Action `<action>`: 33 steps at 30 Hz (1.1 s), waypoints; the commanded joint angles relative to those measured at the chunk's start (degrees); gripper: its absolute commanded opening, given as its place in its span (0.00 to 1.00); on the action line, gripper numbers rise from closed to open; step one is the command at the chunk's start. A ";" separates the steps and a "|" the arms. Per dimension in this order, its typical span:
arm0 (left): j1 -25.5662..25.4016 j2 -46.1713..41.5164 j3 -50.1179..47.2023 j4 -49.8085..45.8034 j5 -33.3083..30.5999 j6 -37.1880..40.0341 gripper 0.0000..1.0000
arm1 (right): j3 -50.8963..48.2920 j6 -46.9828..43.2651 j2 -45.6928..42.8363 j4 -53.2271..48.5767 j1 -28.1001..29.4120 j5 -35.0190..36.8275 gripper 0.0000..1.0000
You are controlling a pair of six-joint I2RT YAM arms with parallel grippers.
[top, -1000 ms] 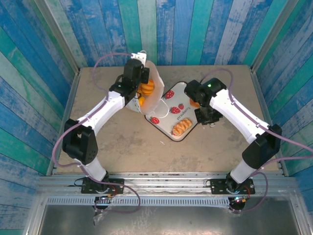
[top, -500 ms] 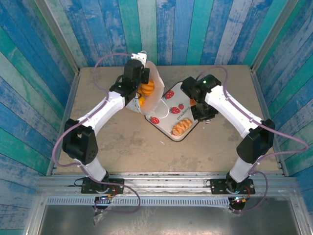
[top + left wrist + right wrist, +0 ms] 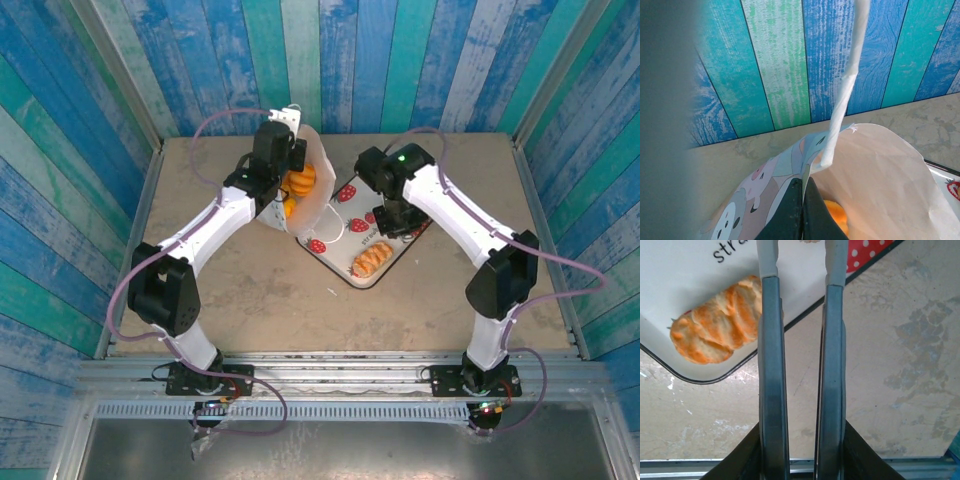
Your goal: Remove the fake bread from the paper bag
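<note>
While left fingers (image 3: 791, 215) clench the paper bag (image 3: 322, 180), its fake bread (image 3: 297, 182) lies toward the left edge of the bench (image 3: 250, 290) from the right fingers (image 3: 771, 365). Those hover barely parted, and I cannot tell whether they grasp anything.

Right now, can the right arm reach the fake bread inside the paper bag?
Probably yes, from above: the left gripper pinches the paper bag open, nothing covers the fake bread, and the right gripper hovers close.

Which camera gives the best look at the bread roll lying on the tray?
The right wrist view: the bread roll is close, with its braided surface clear. The top view shows the roll small but whole on the tray.
</note>
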 commanded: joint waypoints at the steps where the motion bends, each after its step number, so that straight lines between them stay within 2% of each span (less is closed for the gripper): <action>1: -0.13 2.08 1.13 2.86 0.76 0.25 0.00 | 2.42 -2.27 3.19 1.84 0.50 -2.58 0.34; 7: -0.11 2.22 1.19 3.02 1.15 0.54 0.00 | 7.74 -4.13 7.93 2.49 0.46 -2.76 0.40; 16: -0.08 2.08 1.74 2.60 1.24 0.88 0.00 | 13.94 -5.53 13.54 2.63 0.55 -4.40 0.36; 22: -0.07 2.16 1.99 2.43 1.58 0.79 0.00 | 13.18 -6.17 11.27 2.78 -0.03 -4.22 0.38; 27: -0.11 2.19 2.50 1.51 1.25 1.26 0.00 | 10.29 -7.64 6.45 4.66 -1.51 -6.85 0.38; 33: -0.11 1.18 1.87 1.79 0.89 1.64 0.00 | 6.42 -10.08 1.08 6.81 -6.67 -10.63 0.42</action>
